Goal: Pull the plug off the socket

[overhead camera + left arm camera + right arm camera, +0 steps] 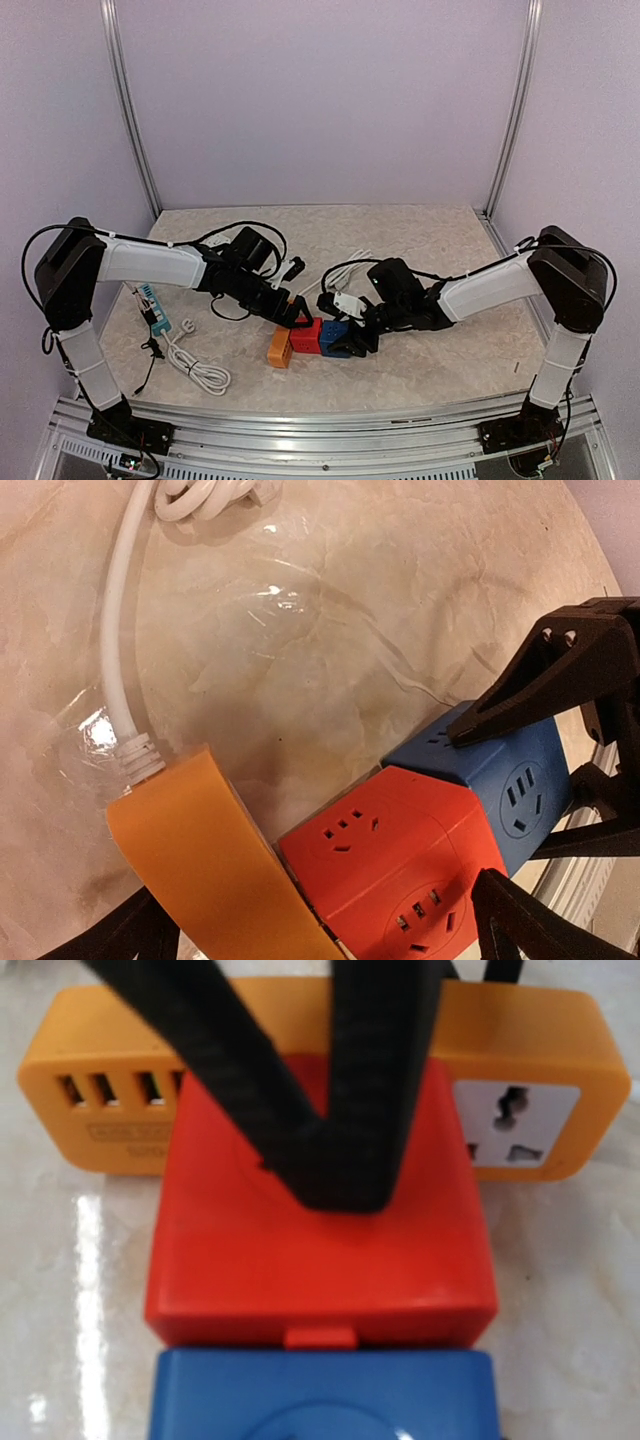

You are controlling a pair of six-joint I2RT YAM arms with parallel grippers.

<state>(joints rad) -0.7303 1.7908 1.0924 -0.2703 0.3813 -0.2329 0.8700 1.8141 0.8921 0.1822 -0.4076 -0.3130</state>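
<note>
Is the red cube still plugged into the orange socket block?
Plugged in. The red cube sits flush against the orange socket block, with no gap showing between them in either wrist view.

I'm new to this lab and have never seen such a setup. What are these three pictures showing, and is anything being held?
Two robot arms are bolted at the near edge of a marble-patterned table. The wide picture comes from a fixed camera above and behind them; the other two come from cameras on each wrist.

In the middle lies a chain of three joined blocks: an orange socket block with a white cord, a red cube and a blue cube.

The left pincer stands wide open over the orange and red blocks, holding nothing. The right pincer straddles the blue cube and grips it.
</note>
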